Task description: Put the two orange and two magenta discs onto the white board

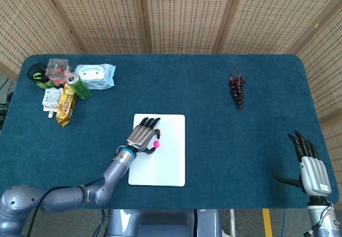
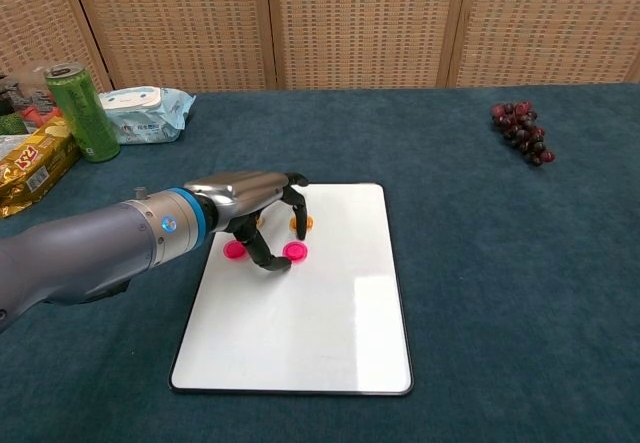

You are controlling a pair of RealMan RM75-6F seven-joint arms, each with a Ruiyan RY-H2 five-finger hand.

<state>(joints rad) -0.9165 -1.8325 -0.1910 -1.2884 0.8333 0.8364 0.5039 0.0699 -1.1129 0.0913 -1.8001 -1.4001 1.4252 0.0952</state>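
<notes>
Two magenta discs (image 2: 236,250) (image 2: 294,252) lie flat on the far left part of the white board (image 2: 320,323), whose long axis runs near to far on the bench (image 2: 480,263); an orange disc (image 2: 300,223) sits just beyond them. The left hand (image 2: 250,203) arches over them, fingers spread, gripping nothing. The right hand (image 1: 312,170) rests open, near right

My left hand (image 2: 250,203) arches at frame centre-left, fingers curled downward; my right hand (image 1: 311,165) lies spread, lower right.
</notes>
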